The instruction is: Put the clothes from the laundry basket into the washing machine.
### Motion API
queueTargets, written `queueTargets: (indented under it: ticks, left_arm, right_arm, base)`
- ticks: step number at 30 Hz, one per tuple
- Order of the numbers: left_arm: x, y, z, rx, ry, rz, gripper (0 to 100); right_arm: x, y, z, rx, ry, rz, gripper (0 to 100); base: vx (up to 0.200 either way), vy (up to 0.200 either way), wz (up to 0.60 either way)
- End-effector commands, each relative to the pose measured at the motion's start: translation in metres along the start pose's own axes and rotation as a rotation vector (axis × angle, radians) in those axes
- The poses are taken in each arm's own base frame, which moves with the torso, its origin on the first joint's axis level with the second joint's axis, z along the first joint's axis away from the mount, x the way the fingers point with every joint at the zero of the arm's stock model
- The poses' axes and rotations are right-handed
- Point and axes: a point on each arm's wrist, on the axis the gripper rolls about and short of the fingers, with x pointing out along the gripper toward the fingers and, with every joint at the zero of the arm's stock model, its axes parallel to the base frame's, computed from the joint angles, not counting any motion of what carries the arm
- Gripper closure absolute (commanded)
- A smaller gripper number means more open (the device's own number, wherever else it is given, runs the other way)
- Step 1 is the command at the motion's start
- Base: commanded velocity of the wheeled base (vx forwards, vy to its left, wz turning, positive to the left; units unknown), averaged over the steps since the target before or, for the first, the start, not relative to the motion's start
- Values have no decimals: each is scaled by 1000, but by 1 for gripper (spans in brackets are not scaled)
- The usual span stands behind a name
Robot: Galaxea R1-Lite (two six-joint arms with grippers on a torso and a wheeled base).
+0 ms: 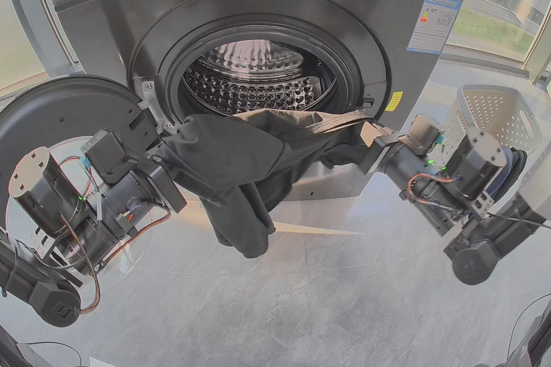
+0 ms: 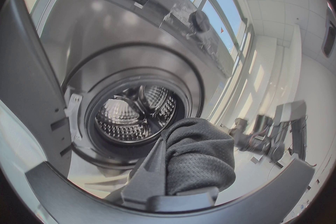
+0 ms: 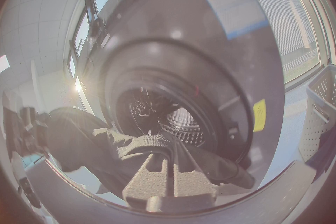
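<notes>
Jaws of left gripper (image 2: 167, 146) and right gripper (image 3: 172, 151) are clenched on the dark garment (image 1: 247, 156).
Its long axis is held stretched across the drum opening (image 1: 258, 78), just before the lower rim.

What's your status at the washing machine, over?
Left gripper and right gripper both shut on the black garment. Garment stretched between them before the drum opening, part hanging below. Washer door open; nothing blocking the opening.
</notes>
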Motion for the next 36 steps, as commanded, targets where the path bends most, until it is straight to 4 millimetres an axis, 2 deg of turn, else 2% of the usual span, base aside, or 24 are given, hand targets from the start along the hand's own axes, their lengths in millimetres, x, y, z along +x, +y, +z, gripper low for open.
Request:
queueTargets:
  ticks: [1,9,10,11,15,16,18,24,31,36]
  left_arm:
    - [-2,13,-33,-14,128,52,100]
    - [12,28,-66,-38,218,89,100]
    - [12,31,-72,-43,238,98,0]
    - [12,31,-74,-44,244,99,0]
    - [14,41,-110,-78,351,132,0]
    - [15,41,-111,-79,353,132,0]
    - [16,45,-126,-76,376,139,0]
    - [18,43,-139,-72,411,130,0]
    - [8,44,-152,-2,487,118,0]
    - [2,32,-151,15,509,62,0]
  right_arm:
    - [-34,13,54,22,-98,36,100]
    - [-43,32,41,50,-43,122,100]
    - [-43,34,40,54,-40,129,100]
    - [-43,35,40,55,-40,131,100]
    - [-45,44,36,67,-25,155,100]
    - [-44,45,35,69,-23,156,100]
    - [-45,50,30,81,-4,168,100]
    - [-37,49,16,85,23,136,100]
    - [-27,48,6,91,25,87,100]
    - [-21,47,7,92,6,58,100]
  base:
    - [0,0,0]
    - [0,0,0]
    - [0,0,0]
    - [0,0,0]
    - [0,0,0]
    - [0,0,0]
    - [0,0,0]
    - [0,0,0]
    - [0,0,0]
    - [0,0,0]
